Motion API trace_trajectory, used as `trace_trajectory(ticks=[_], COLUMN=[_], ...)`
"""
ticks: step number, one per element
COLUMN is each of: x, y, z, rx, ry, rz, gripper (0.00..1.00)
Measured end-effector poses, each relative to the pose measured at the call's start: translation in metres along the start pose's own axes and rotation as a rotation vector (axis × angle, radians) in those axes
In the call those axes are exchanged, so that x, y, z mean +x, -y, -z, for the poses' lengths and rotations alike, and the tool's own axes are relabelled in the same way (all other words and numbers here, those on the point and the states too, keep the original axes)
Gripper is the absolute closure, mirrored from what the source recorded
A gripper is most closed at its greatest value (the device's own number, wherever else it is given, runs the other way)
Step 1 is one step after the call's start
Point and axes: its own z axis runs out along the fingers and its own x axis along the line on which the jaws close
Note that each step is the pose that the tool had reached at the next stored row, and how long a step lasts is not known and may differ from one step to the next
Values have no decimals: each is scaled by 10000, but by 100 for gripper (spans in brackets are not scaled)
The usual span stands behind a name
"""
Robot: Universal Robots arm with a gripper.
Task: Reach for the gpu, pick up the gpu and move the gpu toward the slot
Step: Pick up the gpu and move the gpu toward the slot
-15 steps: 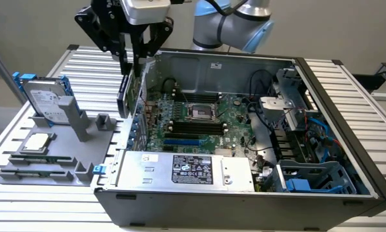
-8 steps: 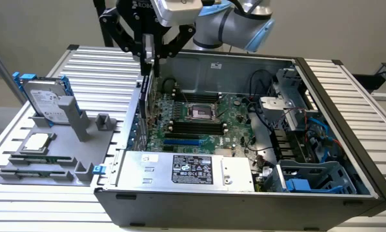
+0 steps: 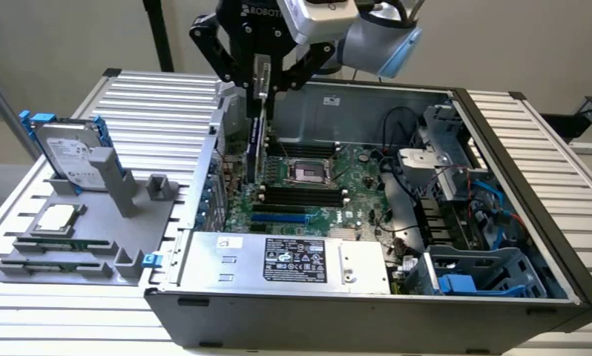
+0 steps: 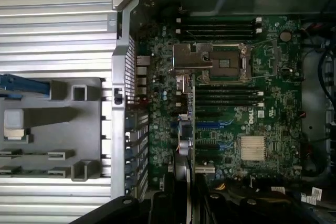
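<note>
- The gripper (image 3: 261, 74) is seen above the open computer case (image 3: 494, 245), over the left part of the motherboard (image 3: 321, 189) in the exterior view.
- The jaws are closed on the gpu (image 3: 257, 141), which is gripped by its upper edge and hangs edge-on and upright, its lower edge down inside the case.
- In the wrist view the gpu (image 4: 189, 129) appears as a thin line running along the board, with its silver bracket (image 4: 185, 64) beside the CPU socket (image 4: 228, 61).
- The reach and the pick-up are judged done: the card is off the counter (image 3: 58, 297) and carried by the arm.
- The move toward the slot is judged well advanced; the card hangs over the area of the blue expansion slots (image 3: 281, 219). Whether its lower edge touches the board cannot be told.
- On the grey fixture tray (image 3: 142, 222), at the exterior view's left, the hard drive with blue rails (image 3: 68, 152) stands upright and the CPU chip (image 3: 58, 217) lies flat, both well apart from the gripper.
- The power supply (image 3: 286, 259) lies at the near side of the case.
</note>
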Motion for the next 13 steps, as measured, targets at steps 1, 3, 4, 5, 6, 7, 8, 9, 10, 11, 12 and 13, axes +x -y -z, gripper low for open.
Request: trace_trajectory(ticks=[1, 3, 4, 5, 6, 7, 8, 9, 10, 11, 12, 13], x=[-45, -137, -184, -230, -276, -321, -366, -412, -457, -502, -547, -592], y=[-2, -7, -10, -14, -17, -21, -26, -33, -41, -51, -62, -74], z=[-2, -7, -10, -14, -19, -24, -31, -39, -48, -58, -70, -81], rx=[1, 1, 1, 0, 1, 1, 1, 1, 1, 1, 2, 2], ry=[-1, 0, -1, 0, -1, 0, -1, -1, 0, -1, -1, -1], rz=[0, 0, 0, 0, -1, -1, 0, 0, 0, 0, 0, -1], gripper=[74, 74, 74, 74, 74, 74, 74, 74, 74, 74, 74, 74])
